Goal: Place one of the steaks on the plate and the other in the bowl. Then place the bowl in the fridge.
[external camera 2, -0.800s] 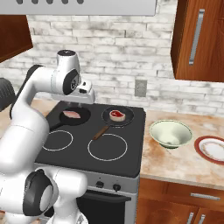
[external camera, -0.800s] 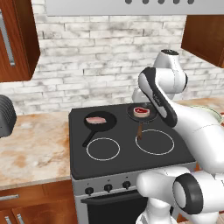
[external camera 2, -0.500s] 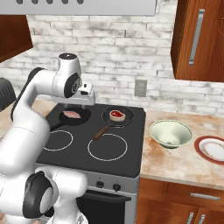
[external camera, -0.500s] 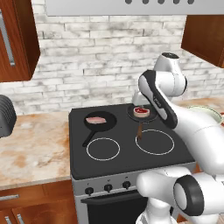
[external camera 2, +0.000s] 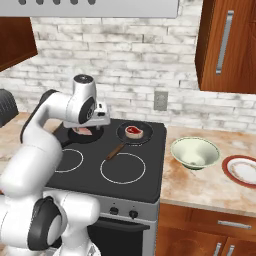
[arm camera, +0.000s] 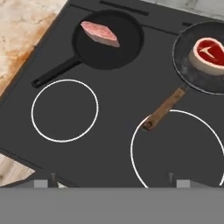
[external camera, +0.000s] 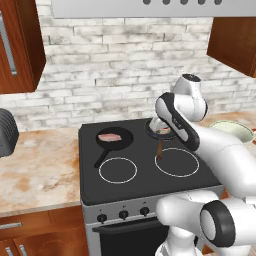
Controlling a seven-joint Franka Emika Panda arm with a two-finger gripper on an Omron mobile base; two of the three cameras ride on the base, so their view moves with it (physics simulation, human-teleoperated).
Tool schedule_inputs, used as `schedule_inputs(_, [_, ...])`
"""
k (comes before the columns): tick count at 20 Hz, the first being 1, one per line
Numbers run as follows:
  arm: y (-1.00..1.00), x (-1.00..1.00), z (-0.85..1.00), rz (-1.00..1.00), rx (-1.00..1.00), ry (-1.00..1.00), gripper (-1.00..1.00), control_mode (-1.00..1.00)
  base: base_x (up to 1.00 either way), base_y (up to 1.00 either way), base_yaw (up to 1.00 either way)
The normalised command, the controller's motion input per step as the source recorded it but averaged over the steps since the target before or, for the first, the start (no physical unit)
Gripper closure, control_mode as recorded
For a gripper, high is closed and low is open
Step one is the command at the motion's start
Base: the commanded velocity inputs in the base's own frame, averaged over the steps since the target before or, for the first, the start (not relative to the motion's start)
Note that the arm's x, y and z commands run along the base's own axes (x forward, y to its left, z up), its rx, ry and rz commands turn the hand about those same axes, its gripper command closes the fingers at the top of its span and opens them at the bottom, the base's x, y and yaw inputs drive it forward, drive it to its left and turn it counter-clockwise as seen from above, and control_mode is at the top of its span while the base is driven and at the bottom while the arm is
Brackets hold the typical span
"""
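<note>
On the black stovetop [arm camera: 113,113]: pale pink steak [arm camera: 99,33] in black pan [arm camera: 127,48] at 11 o'clock; red steak [arm camera: 206,53] in wooden-handled pan [arm camera: 186,65] at 2 o'clock, seemingly centred. Two-finger gripper [arm camera: 111,181] spread wide, empty.

We saw a black glass stovetop [arm camera: 109,113] carrying two dark round pans, one black-handled [arm camera: 103,41], one wooden-handled [arm camera: 192,65].

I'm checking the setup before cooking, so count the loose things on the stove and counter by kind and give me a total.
Steaks: 2, a pale pink steak and a red steak
Pans: 2, a black-handled pan and a wooden-handled pan
Bowls: 1, the bowl
Plates: 1, the plate
Total: 6
</note>
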Motion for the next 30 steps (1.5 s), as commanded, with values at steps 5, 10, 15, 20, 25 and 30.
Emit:
schedule_inputs(5, [0.37,0.56,-0.37,0.18,-0.06,0.0,-1.0,-1.0,0.0,0.0,0.0])
schedule_inputs(10, [0.4,0.51,-0.31,0.21,-0.02,0.0,-1.0,-1.0,0.0,0.0,0.0])
schedule_inputs(15, [0.34,0.44,-0.2,0.19,0.0,0.0,-1.0,-1.0,0.0,0.0,0.0])
schedule_inputs(20, [0.37,0.36,-0.18,0.16,-0.01,0.0,-1.0,-1.0,0.0,0.0,0.0])
schedule_inputs(25, [0.31,0.38,-0.28,0.17,-0.03,0.0,-1.0,-1.0,0.0,0.0,0.0])
schedule_inputs(30, [0.07,0.54,-0.39,0.17,-0.02,0.0,-1.0,-1.0,0.0,0.0,0.0])
